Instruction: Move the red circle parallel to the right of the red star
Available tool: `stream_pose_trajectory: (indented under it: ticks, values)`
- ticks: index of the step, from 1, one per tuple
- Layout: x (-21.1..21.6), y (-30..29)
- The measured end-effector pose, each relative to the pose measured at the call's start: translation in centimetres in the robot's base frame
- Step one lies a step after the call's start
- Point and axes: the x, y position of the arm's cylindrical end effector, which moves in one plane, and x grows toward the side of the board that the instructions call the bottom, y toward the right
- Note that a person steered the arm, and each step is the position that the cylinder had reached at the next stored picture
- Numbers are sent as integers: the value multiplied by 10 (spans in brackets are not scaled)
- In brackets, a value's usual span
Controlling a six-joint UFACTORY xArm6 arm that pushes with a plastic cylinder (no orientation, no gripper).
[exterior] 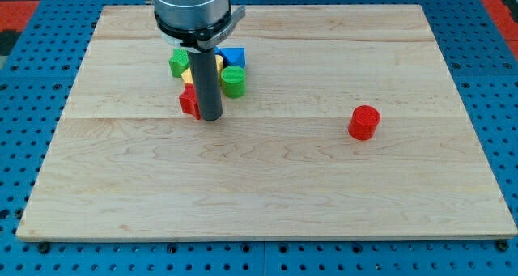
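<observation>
Left of centre on the table (267, 195), my tip (212, 116) sits just right of the red star (189, 103), touching or nearly so. No jaws on this rod, nothing held. Red circle (364, 122) lies well apart to the right, slightly nearer. Green (234, 81), blue (233, 57), yellow (188, 74) blocks cluster behind the star.

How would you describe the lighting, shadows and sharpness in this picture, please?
Camera view: even, soft light, no glare on the wooden board; a faint shadow beside the red circle; focus sharp throughout; my tip stands against the red star, with the rod hiding part of the block cluster.
</observation>
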Motion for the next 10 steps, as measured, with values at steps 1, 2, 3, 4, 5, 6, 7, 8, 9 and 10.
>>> stream_pose_trajectory:
  ticks: [1, 2, 3, 4, 5, 6, 7, 8, 9, 10]
  values:
    - [-8, 14]
    - [-35, 97]
    - [-63, 191]
    - [-40, 295]
    - [4, 339]
    - [52, 292]
    - [61, 201]
    - [47, 181]
    - [51, 230]
    - [22, 233]
